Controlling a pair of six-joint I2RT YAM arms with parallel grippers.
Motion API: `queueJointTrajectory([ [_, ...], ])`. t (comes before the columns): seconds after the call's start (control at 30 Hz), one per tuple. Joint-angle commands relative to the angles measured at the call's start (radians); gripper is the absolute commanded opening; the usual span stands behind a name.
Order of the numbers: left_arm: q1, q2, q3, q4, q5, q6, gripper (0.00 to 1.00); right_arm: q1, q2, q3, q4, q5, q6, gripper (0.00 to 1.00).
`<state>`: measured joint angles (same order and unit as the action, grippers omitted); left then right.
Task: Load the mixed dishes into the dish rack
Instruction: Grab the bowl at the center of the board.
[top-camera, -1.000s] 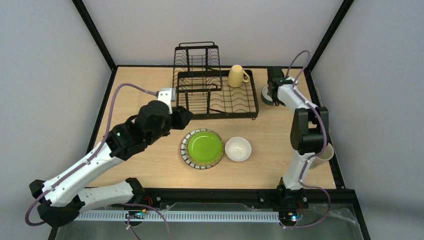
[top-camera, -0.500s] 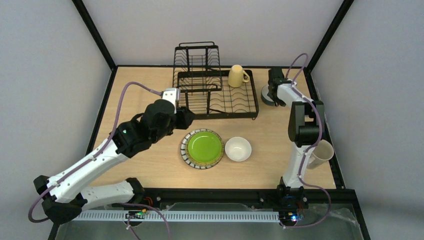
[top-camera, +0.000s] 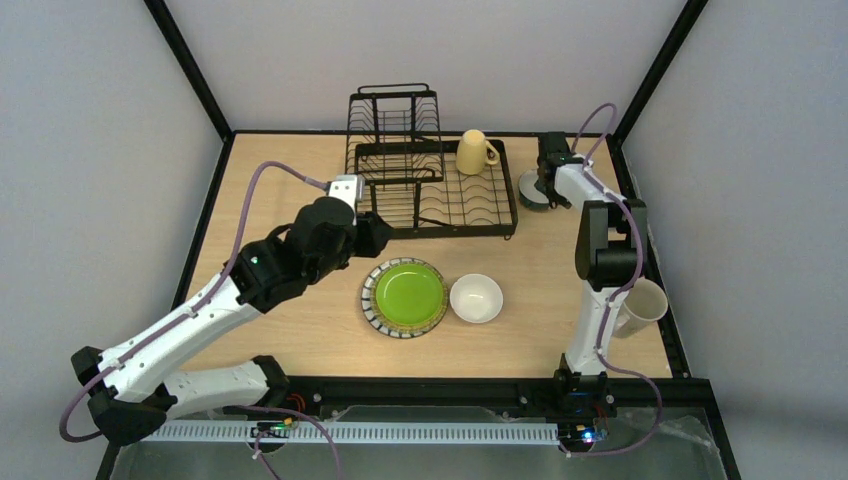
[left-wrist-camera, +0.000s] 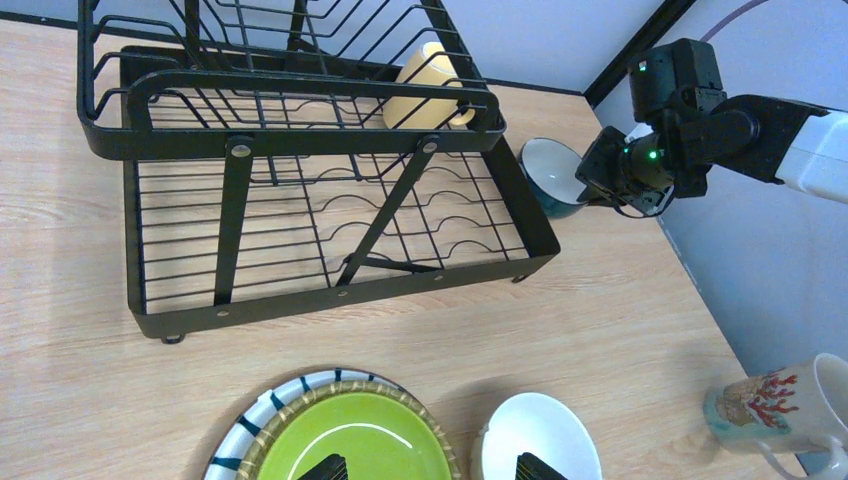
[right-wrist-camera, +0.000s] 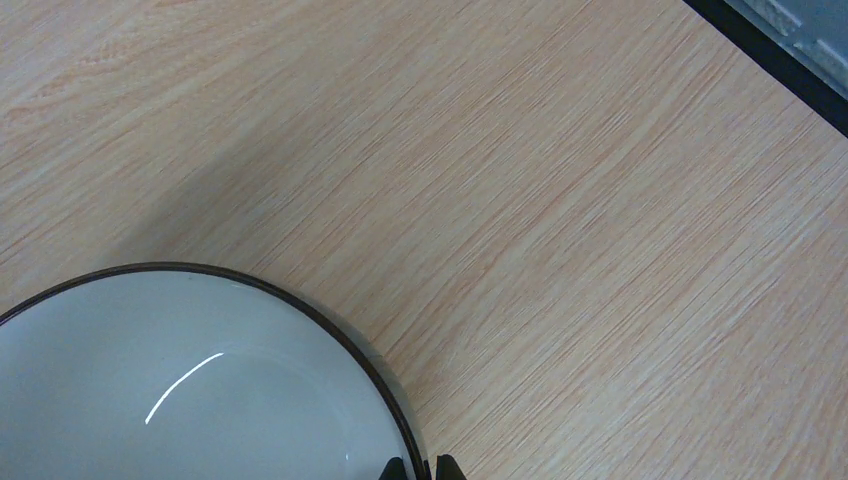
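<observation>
Far right corner of the wooden worktop (right-wrist-camera: 600, 200), just right of the black wire dish rack (left-wrist-camera: 340, 293): right gripper (right-wrist-camera: 418, 468), only its fingertips in frame, pinched tight on the dark rim of the frame-cropped blue-outside ceramic bowl (right-wrist-camera: 190, 380); left gripper (left-wrist-camera: 433, 467) splayed wide, holding nothing, above the half-cropped green striped-rim plate (left-wrist-camera: 335, 445) toward the near edge.

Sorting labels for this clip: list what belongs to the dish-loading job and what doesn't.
Job: dish rack, green plate, white bowl, blue bowl, yellow mug, cream mug.
Not the job: table, black frame, purple cables.
</observation>
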<state>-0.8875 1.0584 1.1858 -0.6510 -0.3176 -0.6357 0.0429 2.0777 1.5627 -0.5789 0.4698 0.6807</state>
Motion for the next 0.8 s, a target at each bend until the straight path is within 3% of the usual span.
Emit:
queueJointTrajectory([
  [0.0,-0.006,-0.006,0.03,-0.003,-0.001,0.003,0.98,-0.003,0.005,0.014,0.0,-0.003,0.0,0.0],
  [0.77,-0.008,-0.031,0.015,0.029,0.017,0.012,0.98,-0.001,-0.25,0.029,0.006,-0.024,-0.098,0.0],
])
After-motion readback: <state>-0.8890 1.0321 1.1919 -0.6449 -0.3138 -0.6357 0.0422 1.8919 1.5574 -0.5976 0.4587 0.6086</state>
